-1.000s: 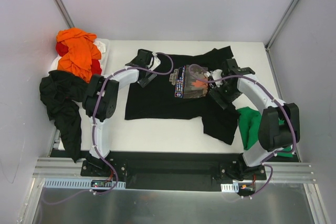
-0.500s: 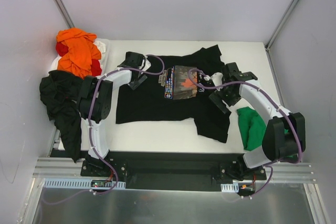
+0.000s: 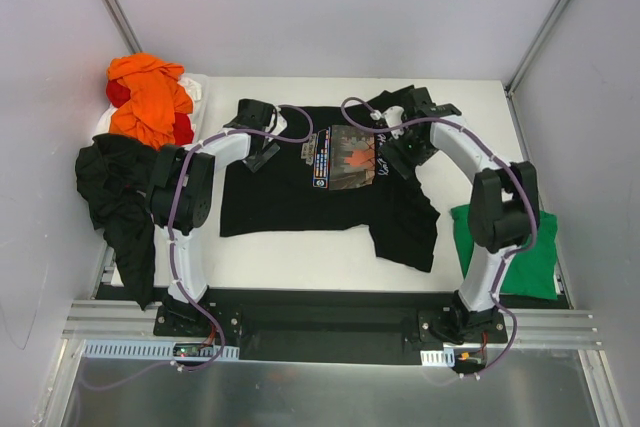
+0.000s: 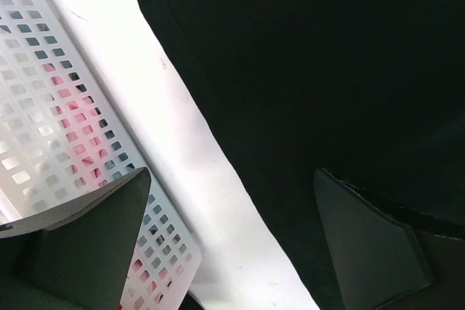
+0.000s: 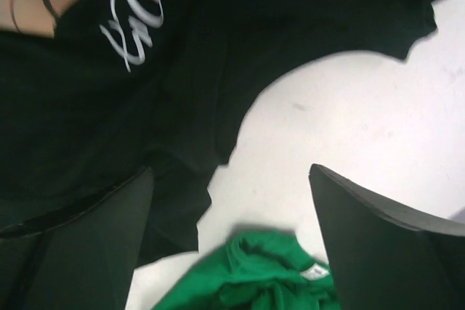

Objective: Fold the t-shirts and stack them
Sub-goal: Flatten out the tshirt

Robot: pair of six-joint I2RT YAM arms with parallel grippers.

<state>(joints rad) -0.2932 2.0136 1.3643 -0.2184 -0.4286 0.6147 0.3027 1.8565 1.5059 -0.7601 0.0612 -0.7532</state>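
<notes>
Black t-shirt [image 3: 290, 192] spread mid-frame; both grippers empty
Left gripper [image 4: 229, 186] and right gripper [image 5: 231, 172] gape wide over its upper edges; rumpled lower-right sleeve [image 3: 410, 232] may fold in crooked

White arm links [image 3: 225, 147], black joints [image 3: 180, 187], purple cables [image 3: 174, 252]
</notes>
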